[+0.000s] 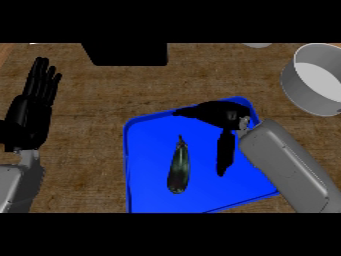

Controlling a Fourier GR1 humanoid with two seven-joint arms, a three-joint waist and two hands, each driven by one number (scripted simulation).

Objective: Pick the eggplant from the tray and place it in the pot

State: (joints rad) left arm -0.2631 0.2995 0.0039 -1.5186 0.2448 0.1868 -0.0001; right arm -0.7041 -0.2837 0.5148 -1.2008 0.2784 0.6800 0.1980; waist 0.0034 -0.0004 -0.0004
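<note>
The brown wood-grain counter (92,125) fills the view and carries everything else. On it, right of centre and reaching down to the lower edge, lies the bright blue flat rectangular tray (151,150), turned slightly so that its far corner points toward the upper right. Well apart from the tray, at the upper right corner, stands the grey round metal pot (306,92), with a pale inside and a handle running off the right edge; nothing shows inside it. A black rectangular block (125,53) sits at the top edge, left of centre. The grey right forearm (287,167) comes in from the lower right and crosses the tray's right side. Its black right hand (221,114) hangs over the far part of the tray with fingers spread and relaxed, holding nothing; one digit points down along the tray beside the forearm, the others reach left. The black left hand (34,102) shows at the left edge, well away from the tray, open with fingers straight and pointing up, at rest above its grey forearm. The long, narrow, dark purple-green eggplant (178,167) lies on the tray's middle, lengthwise, its thin stem end pointing away toward the right hand and its thick end nearer. It lies just left of the down-pointing digit, apart from it, untouched.
</note>
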